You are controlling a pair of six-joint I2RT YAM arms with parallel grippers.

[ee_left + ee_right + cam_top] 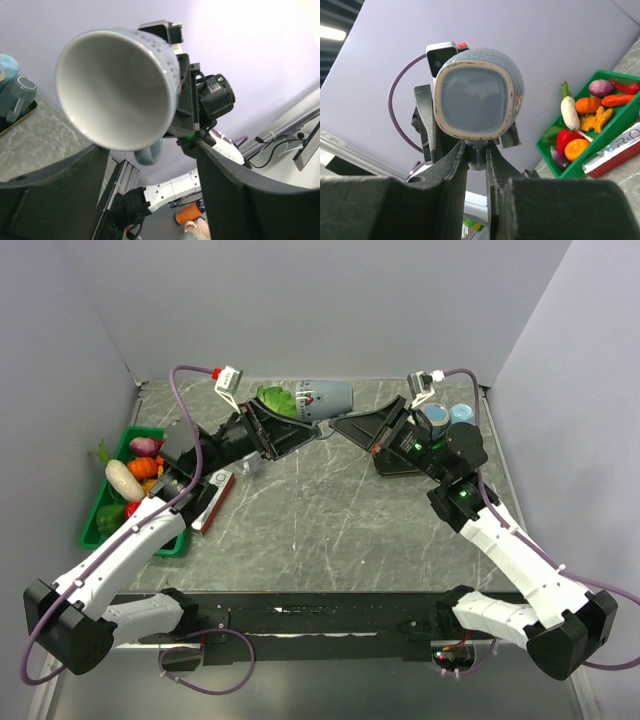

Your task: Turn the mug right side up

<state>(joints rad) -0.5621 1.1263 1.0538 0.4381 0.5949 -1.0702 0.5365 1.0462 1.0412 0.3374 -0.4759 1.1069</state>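
The mug point(322, 398), grey-blue with a white inside, hangs on its side above the back of the table. My right gripper point(479, 150) is shut on its handle point(480, 146), and the mug's flat base point(476, 100) faces the right wrist camera. From the left wrist camera I look straight into the mug's open mouth point(117, 90), with the handle point(148, 152) hanging below it. My left gripper point(150, 167) reaches past the rim to the handle. Its jaws are spread wide and open, with nothing held between them. In the top view the left gripper point(297, 432) meets the right gripper point(335, 427) under the mug.
A green tray point(98, 515) of toy vegetables sits at the left, with a red and white box point(212, 502) beside it. Blue mugs point(445, 418) stand at the back right. A green leafy item point(274, 398) lies by the mug's mouth end. Walls close in the back and sides.
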